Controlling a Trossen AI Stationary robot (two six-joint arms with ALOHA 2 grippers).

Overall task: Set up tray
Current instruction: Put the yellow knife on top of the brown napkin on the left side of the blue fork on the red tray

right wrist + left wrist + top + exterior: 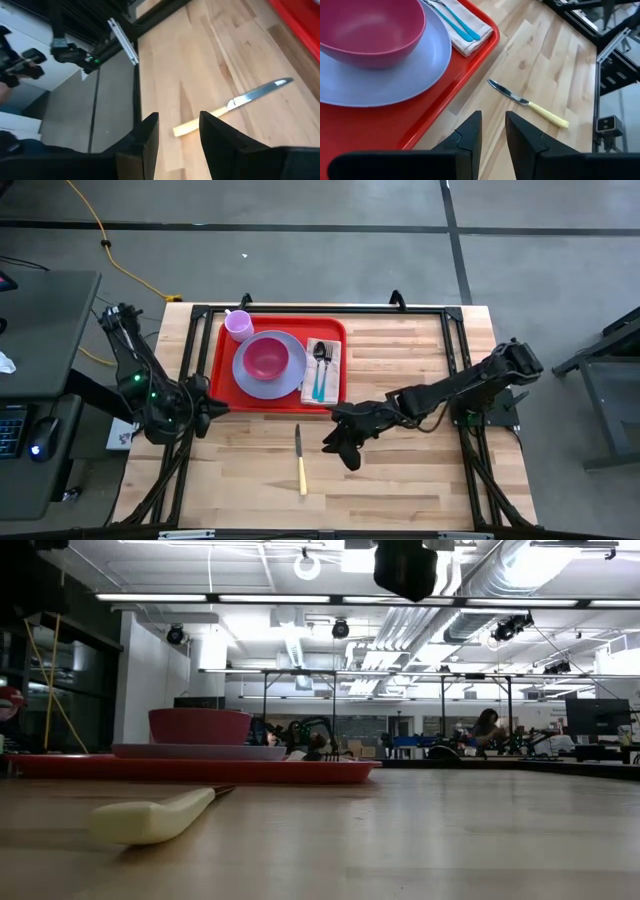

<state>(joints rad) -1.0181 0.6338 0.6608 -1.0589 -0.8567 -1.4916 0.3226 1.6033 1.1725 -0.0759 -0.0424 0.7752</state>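
The red tray (222,370) lies at the table's far left. On it are a lavender plate (290,380) with a pink bowl (265,358), a purple cup (238,326), and a napkin (334,365) bearing a spoon and a teal-handled fork. A knife (300,460) with a pale yellow handle lies flat on the wood just near of the tray, blade toward it. My left gripper (493,135) hovers open by the tray's near left corner. My right gripper (178,135) hovers open just right of the knife, above the table. Neither holds anything.
A black frame (455,330) runs around the table's edges. Bare wood (420,480) stretches right of the tray and along the near side. A desk with a keyboard and mouse (40,450) stands off the table's left.
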